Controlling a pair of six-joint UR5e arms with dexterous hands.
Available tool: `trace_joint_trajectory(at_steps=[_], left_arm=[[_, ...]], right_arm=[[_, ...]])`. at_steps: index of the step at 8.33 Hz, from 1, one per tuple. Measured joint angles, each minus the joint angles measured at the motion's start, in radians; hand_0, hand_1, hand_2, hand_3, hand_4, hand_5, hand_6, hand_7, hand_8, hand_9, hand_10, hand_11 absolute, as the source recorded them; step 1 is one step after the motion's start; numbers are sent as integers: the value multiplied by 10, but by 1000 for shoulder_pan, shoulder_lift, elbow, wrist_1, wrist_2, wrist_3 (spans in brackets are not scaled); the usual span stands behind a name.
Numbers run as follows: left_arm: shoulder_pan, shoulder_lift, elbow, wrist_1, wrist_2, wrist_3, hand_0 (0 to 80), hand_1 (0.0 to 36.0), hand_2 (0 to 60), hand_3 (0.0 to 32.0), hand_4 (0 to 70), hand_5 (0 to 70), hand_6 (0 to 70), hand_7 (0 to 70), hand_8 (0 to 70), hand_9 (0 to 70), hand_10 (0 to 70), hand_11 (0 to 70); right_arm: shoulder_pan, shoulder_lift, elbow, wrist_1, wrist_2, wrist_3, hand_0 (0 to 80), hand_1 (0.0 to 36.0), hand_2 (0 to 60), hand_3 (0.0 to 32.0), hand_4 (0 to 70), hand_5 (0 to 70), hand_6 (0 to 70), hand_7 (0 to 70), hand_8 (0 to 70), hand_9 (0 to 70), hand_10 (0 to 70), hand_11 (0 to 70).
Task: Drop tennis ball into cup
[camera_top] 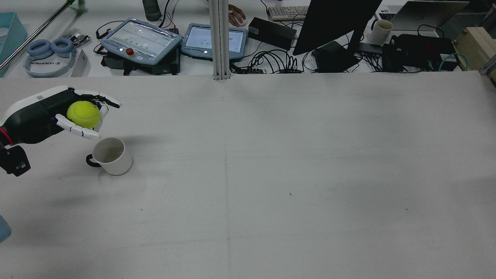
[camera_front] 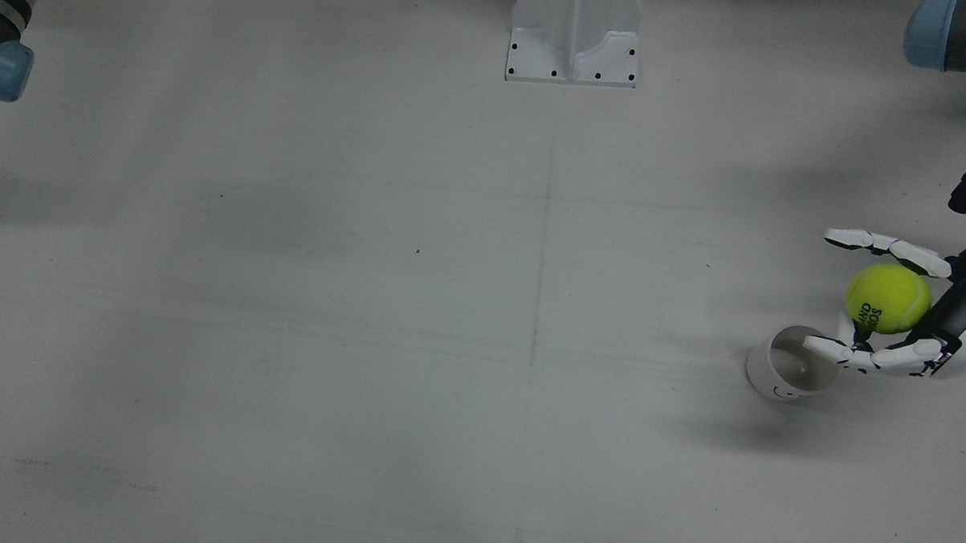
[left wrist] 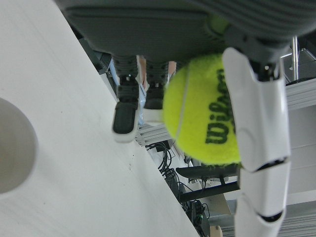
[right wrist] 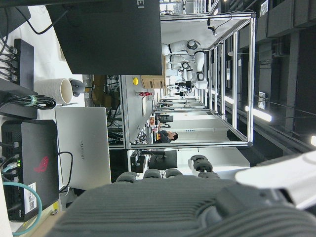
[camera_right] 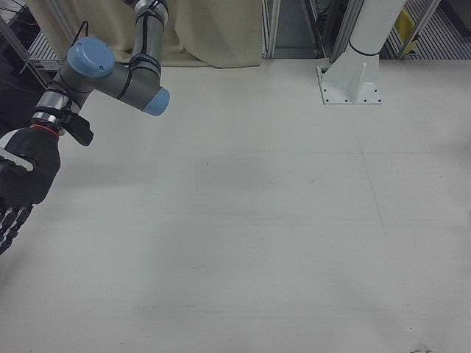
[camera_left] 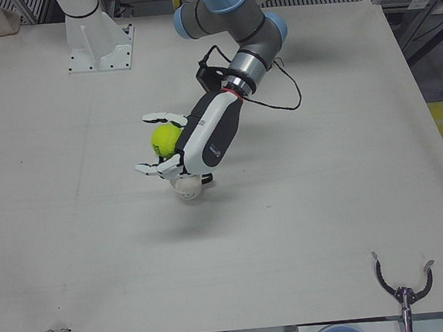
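Yellow-green tennis ball (camera_top: pixel 83 114) clamped in fingers (camera_top: pixel 81 132) of left hand (camera_top: pixel 42 116), held above worktop (camera_top: pixel 271 174), just beside and above white cup (camera_top: pixel 110 155). Cup upright on worktop, dark handle, mouth open, empty. Ball not over cup mouth. Right hand (camera_right: pixel 18 187) far from cup, near worktop edge; finger state cannot tell.

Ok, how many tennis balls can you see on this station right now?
1. The only tennis ball is held in the left hand, above the table and just beside the white cup. None lies on the table, and the cup's visible interior looks empty.
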Motion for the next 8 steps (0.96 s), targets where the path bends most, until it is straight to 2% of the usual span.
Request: trace_joint_trajectory(at_steps=[1,2,3,4,5,6,7,8], left_arm=[[19,15,7,-16,-14,21,548,173,163,0,375,182,671,700,503,700,378,540],[26,23,20,-29,-26,31,521,173,203,0,352,147,559,700,456,668,332,480],[29,28,39,-45,-35,36,510,155,136,0,294,127,503,700,369,562,225,336],[29,32,55,-57,-47,39,508,145,104,0,272,126,526,700,338,503,102,157],[30,33,64,-65,-61,40,511,158,70,0,259,91,367,700,295,486,49,80],[30,35,67,-68,-71,41,515,155,73,0,235,111,473,700,276,421,38,66],[30,39,68,-71,-76,41,527,196,14,0,153,46,100,408,59,152,7,26],[30,45,69,-76,-80,42,531,218,14,0,119,22,5,250,0,44,0,14]], right_arm=[[0,0,0,0,0,0,0,0,0,0,0,0,0,0,0,0,0,0],[0,0,0,0,0,0,0,0,0,0,0,0,0,0,0,0,0,0],[0,0,0,0,0,0,0,0,0,0,0,0,0,0,0,0,0,0],[0,0,0,1,0,0,0,0,0,0,0,0,0,0,0,0,0,0],[0,0,-1,1,0,0,0,0,0,0,0,0,0,0,0,0,0,0],[0,0,-1,1,0,0,0,0,0,0,0,0,0,0,0,0,0,0],[0,0,0,1,0,0,0,0,0,0,0,0,0,0,0,0,0,0],[1,0,1,0,0,0,0,0,0,0,0,0,0,0,0,0,0,0]])
